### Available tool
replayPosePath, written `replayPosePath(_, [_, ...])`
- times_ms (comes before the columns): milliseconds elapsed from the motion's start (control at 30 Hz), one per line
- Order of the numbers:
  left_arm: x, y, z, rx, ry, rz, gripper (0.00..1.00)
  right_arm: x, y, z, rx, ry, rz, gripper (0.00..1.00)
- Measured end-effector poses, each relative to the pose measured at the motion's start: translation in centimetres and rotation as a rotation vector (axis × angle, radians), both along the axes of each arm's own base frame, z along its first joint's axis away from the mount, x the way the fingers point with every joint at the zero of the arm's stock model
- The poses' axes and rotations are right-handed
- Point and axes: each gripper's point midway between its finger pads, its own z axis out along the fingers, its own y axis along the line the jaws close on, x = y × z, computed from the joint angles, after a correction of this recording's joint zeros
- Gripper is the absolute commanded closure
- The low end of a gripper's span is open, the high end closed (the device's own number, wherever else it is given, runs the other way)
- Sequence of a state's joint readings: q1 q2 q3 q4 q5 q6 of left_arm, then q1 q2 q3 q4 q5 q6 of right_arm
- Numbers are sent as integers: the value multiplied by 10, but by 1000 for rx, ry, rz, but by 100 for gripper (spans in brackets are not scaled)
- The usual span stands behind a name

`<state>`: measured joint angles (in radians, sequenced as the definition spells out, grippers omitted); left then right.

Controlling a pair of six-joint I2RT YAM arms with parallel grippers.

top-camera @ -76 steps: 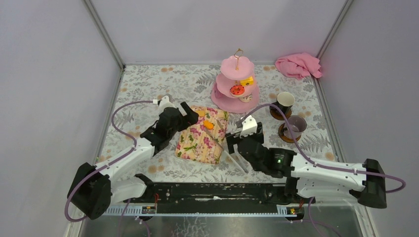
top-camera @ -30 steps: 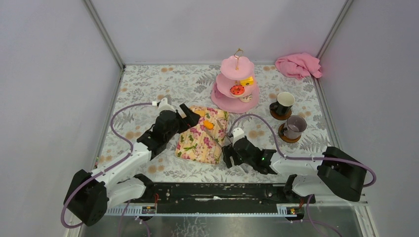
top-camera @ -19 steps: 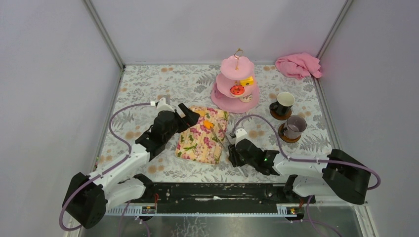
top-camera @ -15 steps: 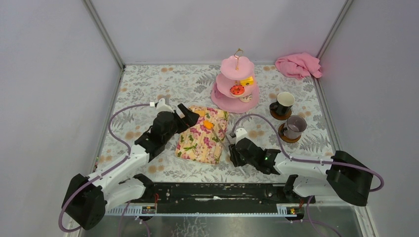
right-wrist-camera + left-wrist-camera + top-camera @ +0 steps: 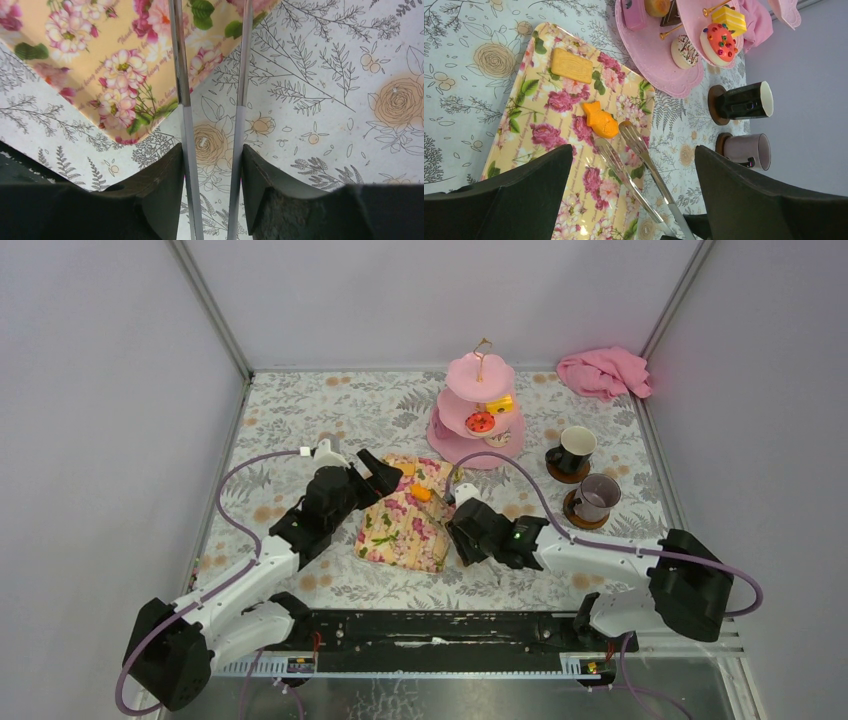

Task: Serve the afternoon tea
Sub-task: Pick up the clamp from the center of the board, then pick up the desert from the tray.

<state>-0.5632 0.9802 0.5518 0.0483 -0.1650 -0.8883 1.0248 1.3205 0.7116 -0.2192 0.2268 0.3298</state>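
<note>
The pink three-tier stand (image 5: 478,410) at the back holds a red cake (image 5: 720,42), a yellow cake (image 5: 729,19) and others. An orange fish-shaped cake (image 5: 600,120) and a yellow biscuit (image 5: 571,65) lie on the floral tray (image 5: 400,530). The black mug (image 5: 574,448) and grey mug (image 5: 599,496) stand on coasters at the right. My right gripper (image 5: 468,532) is shut on metal tongs (image 5: 181,100), its fingers pressing both arms from outside. The tong tips (image 5: 631,135) lie right beside the orange cake. My left gripper (image 5: 633,155) is open and empty above the tray's left end.
A pink cloth (image 5: 604,373) lies in the back right corner. The frame's walls close in the floral tablecloth (image 5: 300,410) on three sides. The tongs' handle end rests low over the cloth near the tray's near right corner (image 5: 125,137).
My right arm dropped low to the table, then slid left toward the tray, bringing the tong tips up to the orange cake. The left gripper has barely moved.
</note>
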Motion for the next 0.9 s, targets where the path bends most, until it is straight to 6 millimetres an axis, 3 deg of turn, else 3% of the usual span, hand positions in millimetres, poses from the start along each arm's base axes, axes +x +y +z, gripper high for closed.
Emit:
replayPosePath(233, [0,0,0,-1,0,0,0,1,-7,-1,-75,22,-13,49])
replayPosePath(500, [1,-1,-1,0,5,0,0,8,-1,8,-101,4,12,49])
replayPosePath(900, [3,1,-1,-3,7,6,0,22,-8,-7,-159,41,27,50])
